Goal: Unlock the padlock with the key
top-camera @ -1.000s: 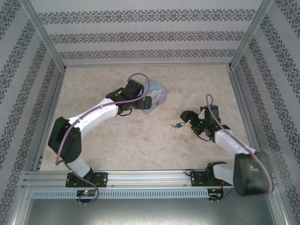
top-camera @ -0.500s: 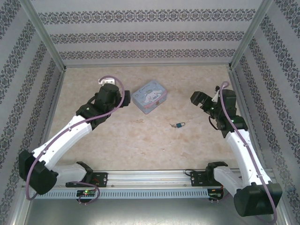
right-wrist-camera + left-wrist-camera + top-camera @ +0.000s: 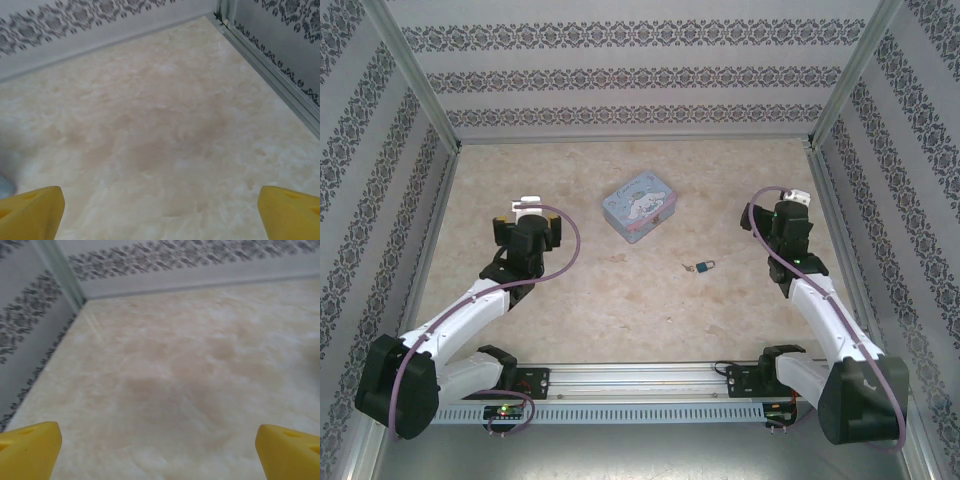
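The tiny bluish padlock (image 3: 705, 266) lies on the marbled table (image 3: 620, 300), right of centre. A slim dark piece, the key (image 3: 688, 267), sticks out from its left side and touches it; whether it sits in the lock I cannot tell. My right gripper (image 3: 786, 212) hovers well to the padlock's right, near the right wall. Its yellow fingers (image 3: 30, 212) stand wide apart over bare table, so the right gripper (image 3: 160, 215) is open with nothing between them. My left gripper (image 3: 528, 222) is far to the left, open too (image 3: 160, 455), its fingers (image 3: 27, 450) holding nothing.
A pastel-blue cartoon tin box (image 3: 640, 206) sits at the table's centre back, beyond the padlock. Patterned walls and metal frame posts (image 3: 830, 190) close the table on three sides. Both arm bases are bolted to the rail (image 3: 640, 378) at the near edge.
My right gripper has opened a little wider, risen and moved away from the padlock towards the right wall. My left arm has left the tin and pulled back to the left.
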